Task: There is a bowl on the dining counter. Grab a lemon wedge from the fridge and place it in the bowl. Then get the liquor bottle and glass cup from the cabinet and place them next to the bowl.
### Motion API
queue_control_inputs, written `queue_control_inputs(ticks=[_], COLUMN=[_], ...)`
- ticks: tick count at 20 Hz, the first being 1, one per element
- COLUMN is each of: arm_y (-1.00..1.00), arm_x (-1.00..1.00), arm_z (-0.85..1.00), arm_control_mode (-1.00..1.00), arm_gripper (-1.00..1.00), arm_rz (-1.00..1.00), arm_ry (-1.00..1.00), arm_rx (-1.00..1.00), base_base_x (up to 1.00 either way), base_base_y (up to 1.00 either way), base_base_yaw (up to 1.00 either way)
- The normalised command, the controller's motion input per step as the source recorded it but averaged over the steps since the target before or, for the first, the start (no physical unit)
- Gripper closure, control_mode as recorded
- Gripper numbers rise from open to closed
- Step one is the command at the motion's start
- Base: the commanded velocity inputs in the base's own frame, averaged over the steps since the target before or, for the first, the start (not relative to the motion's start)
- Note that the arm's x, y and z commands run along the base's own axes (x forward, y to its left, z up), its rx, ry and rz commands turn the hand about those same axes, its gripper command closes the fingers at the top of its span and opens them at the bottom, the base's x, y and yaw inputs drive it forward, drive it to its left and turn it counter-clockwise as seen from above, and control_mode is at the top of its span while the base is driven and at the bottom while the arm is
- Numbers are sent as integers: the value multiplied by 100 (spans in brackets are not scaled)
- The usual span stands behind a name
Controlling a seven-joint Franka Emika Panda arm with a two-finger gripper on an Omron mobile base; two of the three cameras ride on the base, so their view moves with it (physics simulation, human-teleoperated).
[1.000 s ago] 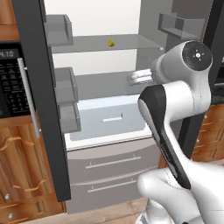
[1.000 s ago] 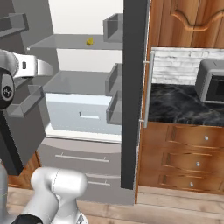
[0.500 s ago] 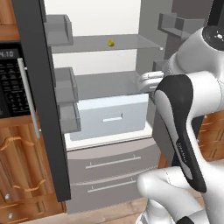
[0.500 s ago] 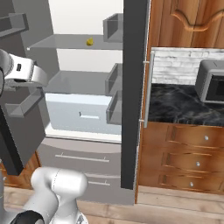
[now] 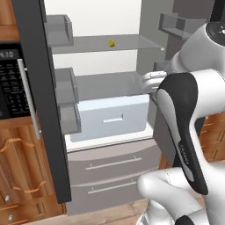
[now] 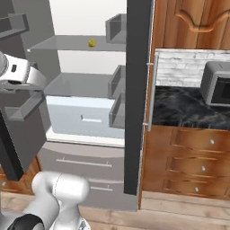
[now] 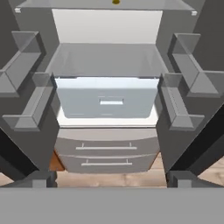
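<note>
Lemon wedge (image 5: pixel 111 43) sits on the fridge (image 5: pixel 105 176) upper glass shelf (image 5: pixel 132 43), mid-shelf toward the back edge, both doors swung open. Pale crisper drawer (image 5: pixel 112 116) below, door bins (image 5: pixel 66 85) at the sides. Pincer (image 7: pixel 112 181) faces the interior from outside, spread wide, holding nothing, aimed well below the wedge. Risk: reaching up, the arm clips the shelf's front edge or a door bin; the small curved wedge could also skid backward when the fingers close.
</note>
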Motion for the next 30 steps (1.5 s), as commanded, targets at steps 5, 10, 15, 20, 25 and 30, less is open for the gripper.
queue_control_inputs(ticks=[5,10,15,20,25,30], arm_y=[0,0,0,0,0,0], arm_x=[0,0,0,0,22,80], arm_z=[0,0,0,39,53,6], arm_control_mode=[100,100,100,-100,-100,-100], arm_gripper=[-100,-100,-100,-100,-100,-100], arm_rz=[0,0,0,0,0,0], arm_ry=[0,0,0,-20,-25,-2], arm_rx=[0,0,0,0,0,0], base_base_x=[71,85,66,4,0,0], base_base_y=[24,9,6,1,0,0], base_base_yaw=[-4,-2,0,0,0,0])
